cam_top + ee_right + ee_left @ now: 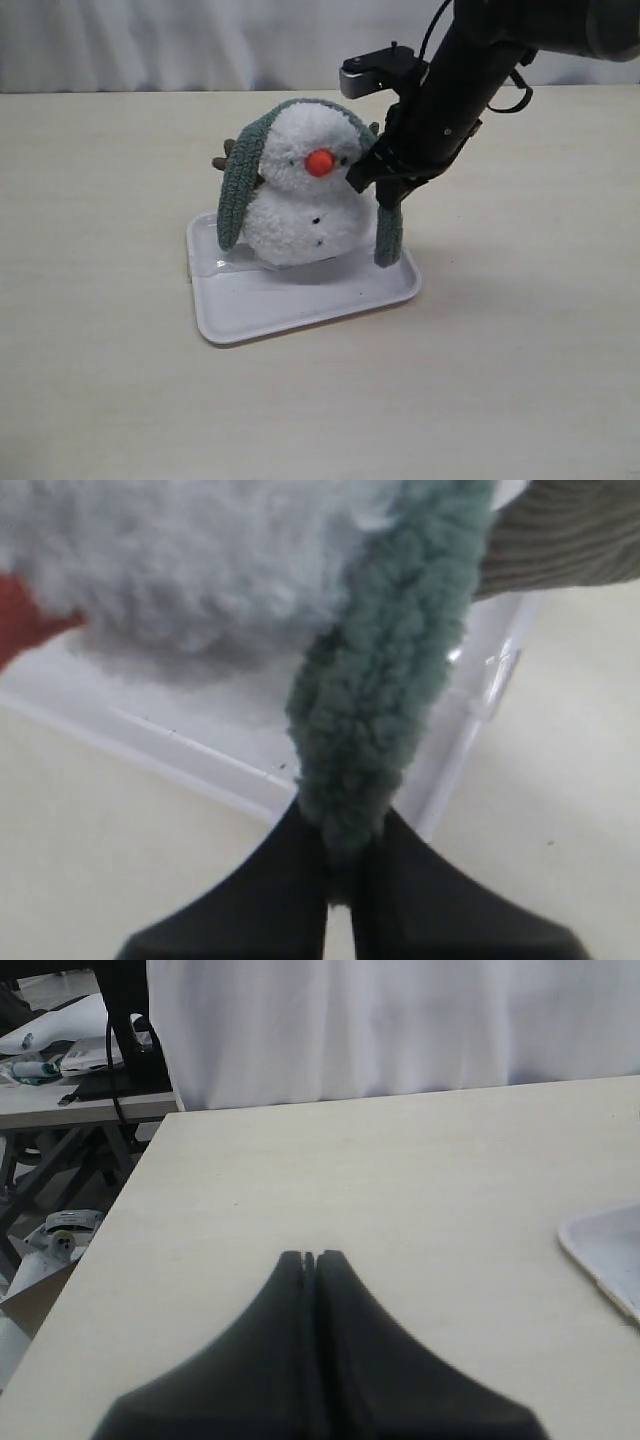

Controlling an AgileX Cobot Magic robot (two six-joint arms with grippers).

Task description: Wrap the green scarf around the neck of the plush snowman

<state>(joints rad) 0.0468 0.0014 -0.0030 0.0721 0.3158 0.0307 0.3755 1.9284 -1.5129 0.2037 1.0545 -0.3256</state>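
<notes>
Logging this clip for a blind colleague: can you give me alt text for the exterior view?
A plush snowman sits on a white tray on a pale table, with a green scarf draped over its head, both ends hanging down. The right gripper, reaching in from the upper right, has its jaws shut on the scarf's right-hand end beside the snowman's face.

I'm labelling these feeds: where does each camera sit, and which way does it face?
Exterior view: off the arms, looking down at the plush snowman on the white tray; right arm shows.
Left wrist view: on the left arm, facing bare table; shut left gripper shows.
Right wrist view: behind the right gripper, jaws clamping the green scarf.
All three show the tray.
</notes>
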